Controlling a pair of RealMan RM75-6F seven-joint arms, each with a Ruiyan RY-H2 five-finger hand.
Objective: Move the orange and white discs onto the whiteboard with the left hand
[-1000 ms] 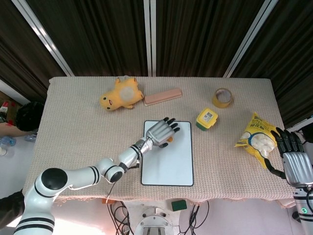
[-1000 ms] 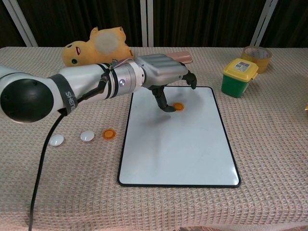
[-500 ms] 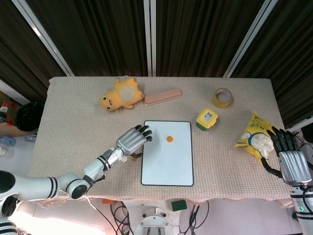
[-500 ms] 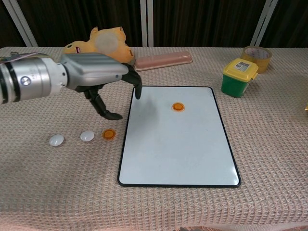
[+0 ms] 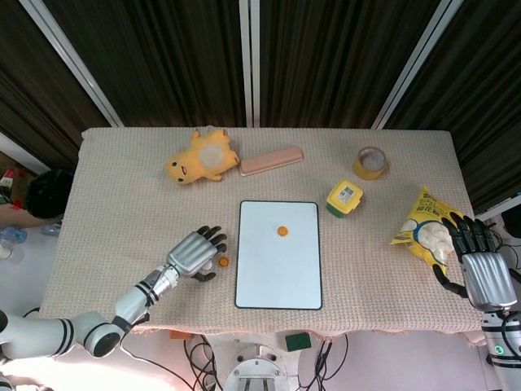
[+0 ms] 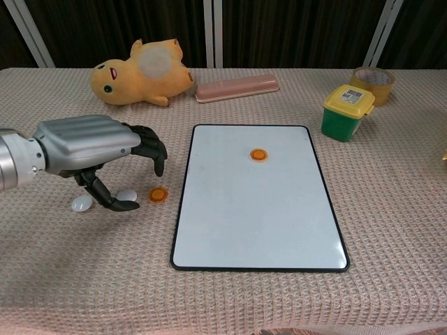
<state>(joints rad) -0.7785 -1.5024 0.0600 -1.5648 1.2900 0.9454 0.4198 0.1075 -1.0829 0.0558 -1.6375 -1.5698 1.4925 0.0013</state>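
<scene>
The whiteboard (image 5: 278, 277) (image 6: 258, 216) lies in the middle of the table with one orange disc (image 5: 282, 231) (image 6: 259, 155) on its far part. A second orange disc (image 5: 222, 261) (image 6: 158, 194) lies on the cloth just left of the board. Two white discs (image 6: 126, 196) (image 6: 82, 203) lie further left, partly under my left hand (image 5: 194, 254) (image 6: 98, 149). That hand hovers over them with fingers curled downward and apart, holding nothing. My right hand (image 5: 483, 269) hovers at the table's right edge, fingers spread, beside the snack bag.
A yellow plush toy (image 5: 203, 156) (image 6: 140, 72) and a pink case (image 5: 271, 160) (image 6: 237, 87) lie at the back. A green box with yellow lid (image 5: 344, 198) (image 6: 347, 110), a tape roll (image 5: 370, 162) (image 6: 371, 82) and a yellow snack bag (image 5: 427, 230) sit to the right.
My left hand let go of an orange disc on the board, drew back left off the whiteboard and now hangs over the discs on the cloth. The right hand barely moved.
</scene>
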